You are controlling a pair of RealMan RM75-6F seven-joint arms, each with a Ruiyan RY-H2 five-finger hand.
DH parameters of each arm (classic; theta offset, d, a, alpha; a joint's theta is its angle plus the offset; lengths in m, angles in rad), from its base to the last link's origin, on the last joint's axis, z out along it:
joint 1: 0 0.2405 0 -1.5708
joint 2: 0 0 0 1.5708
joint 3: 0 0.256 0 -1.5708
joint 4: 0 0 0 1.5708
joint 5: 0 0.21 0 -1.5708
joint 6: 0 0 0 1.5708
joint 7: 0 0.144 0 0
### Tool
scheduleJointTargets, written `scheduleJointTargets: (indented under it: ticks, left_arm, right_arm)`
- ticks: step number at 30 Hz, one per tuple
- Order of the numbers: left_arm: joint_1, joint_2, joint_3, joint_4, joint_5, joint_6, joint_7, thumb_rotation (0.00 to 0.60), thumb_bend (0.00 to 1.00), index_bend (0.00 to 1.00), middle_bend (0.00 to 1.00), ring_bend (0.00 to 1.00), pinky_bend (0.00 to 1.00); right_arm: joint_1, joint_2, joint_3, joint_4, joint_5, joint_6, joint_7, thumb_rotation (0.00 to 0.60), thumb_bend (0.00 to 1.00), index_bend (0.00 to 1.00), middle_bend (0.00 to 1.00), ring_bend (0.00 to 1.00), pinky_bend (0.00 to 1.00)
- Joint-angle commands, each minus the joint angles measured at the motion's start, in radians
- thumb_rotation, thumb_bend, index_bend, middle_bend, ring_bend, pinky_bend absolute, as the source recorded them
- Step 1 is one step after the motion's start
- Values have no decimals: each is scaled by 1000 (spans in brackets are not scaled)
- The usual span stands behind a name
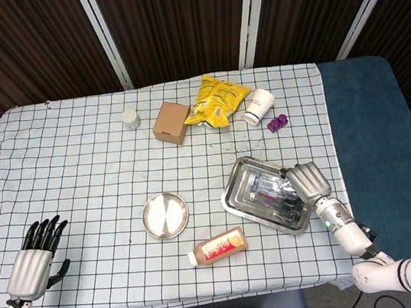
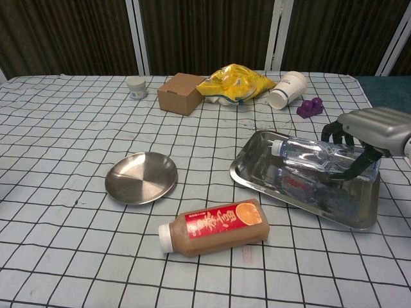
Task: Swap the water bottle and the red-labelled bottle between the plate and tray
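Observation:
The clear water bottle (image 1: 267, 188) (image 2: 311, 154) lies on its side just over the steel tray (image 1: 236, 202) (image 2: 253, 162), cap pointing left. My right hand (image 1: 307, 180) (image 2: 372, 130) grips its base end, fingers and thumb wrapped round it. The red-labelled bottle (image 1: 219, 246) (image 2: 216, 226), full of brown drink, lies on the cloth near the table's front edge, between the tray and the round steel plate (image 1: 165, 215) (image 2: 141, 178). Nothing is on the plate. My left hand (image 1: 37, 258) hovers by the table's front left corner, fingers spread, holding nothing.
Along the back of the checked cloth stand a small white jar (image 1: 131, 118), a cardboard box (image 1: 171, 122), a yellow snack bag (image 1: 217, 99), a tipped paper cup (image 1: 259, 106) and a purple toy (image 1: 277, 121).

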Motion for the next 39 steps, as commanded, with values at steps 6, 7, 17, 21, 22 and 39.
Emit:
scheduleJointTargets:
  ticks: [6, 7, 17, 21, 22, 39]
  left_arm:
    - [2, 4, 1, 0, -5, -3, -4, 600, 363, 0, 0, 0, 70]
    - [2, 5, 1, -1, -5, -3, -4, 600, 364, 0, 0, 0, 70]
    - [2, 1, 14, -12, 22, 5, 19, 600, 362, 0, 0, 0, 70]
    - [2, -2, 19, -23, 32, 6, 34, 600, 362, 0, 0, 0, 69]
    - [3, -2, 21, -25, 35, 8, 38, 600, 362, 0, 0, 0, 70]
    - [-122, -10, 141, -214, 290, -132, -18, 600, 366, 0, 0, 0, 88]
  right_arm:
    - [-4, 36, 4, -27, -1, -64, 8, 600, 372, 0, 233, 181, 570]
    - [-8, 46, 6, -43, -1, -61, 7, 600, 365, 0, 205, 155, 546]
    - [-79, 199, -24, -228, -90, 15, 38, 600, 280, 0, 106, 58, 382]
    - [-79, 203, -14, -232, -74, -1, 30, 600, 257, 0, 91, 42, 350]
    - [-80, 200, -13, -229, -71, -5, 26, 600, 256, 0, 88, 41, 347]
    - [-461, 334, -180, -266, -473, 566, 226, 600, 156, 0, 0, 0, 144]
